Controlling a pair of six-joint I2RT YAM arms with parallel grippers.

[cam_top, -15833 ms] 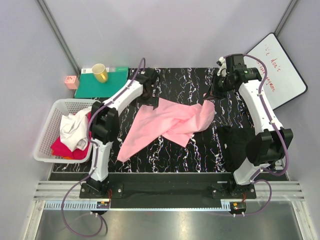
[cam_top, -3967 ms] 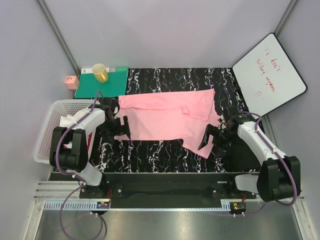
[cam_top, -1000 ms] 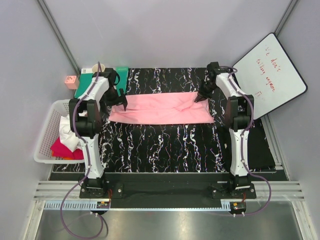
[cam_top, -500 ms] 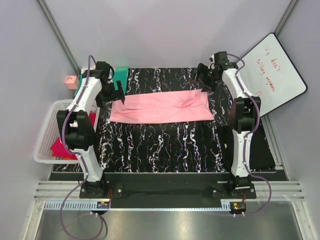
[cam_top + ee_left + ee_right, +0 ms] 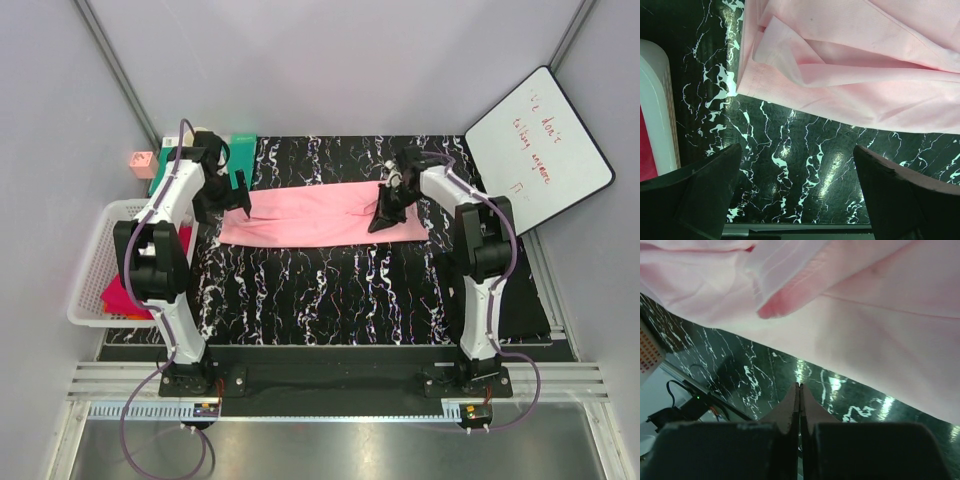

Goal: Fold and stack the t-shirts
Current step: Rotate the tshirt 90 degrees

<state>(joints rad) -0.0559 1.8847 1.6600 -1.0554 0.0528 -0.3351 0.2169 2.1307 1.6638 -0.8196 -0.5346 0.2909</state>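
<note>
The light pink t-shirt (image 5: 315, 215) lies across the far half of the black marble table (image 5: 330, 290), folded into a long band. My left gripper (image 5: 240, 196) hovers at the shirt's left end. Its jaws are wide open and empty over bare table (image 5: 797, 190), just short of the folded hem (image 5: 840, 95). My right gripper (image 5: 379, 223) is at the band's near edge, right of the middle. Its fingers are pressed together with nothing between them (image 5: 799, 386), over marble beside the pink cloth (image 5: 880, 320). A magenta-red t-shirt (image 5: 112, 296) lies in the white basket (image 5: 88, 262).
The basket sits on the table's left end, its rim showing in the left wrist view (image 5: 660, 105). A green mat (image 5: 185, 170) and a small pink box (image 5: 141, 161) are at the far left. A whiteboard (image 5: 540, 140) leans at the far right. A black pad (image 5: 520, 300) lies right.
The right gripper came in from the far right corner to the band's near edge; it opened, then shut. The left gripper stayed open and moved well to the left. The shirt has gone from a crumpled heap to a long folded band.
</note>
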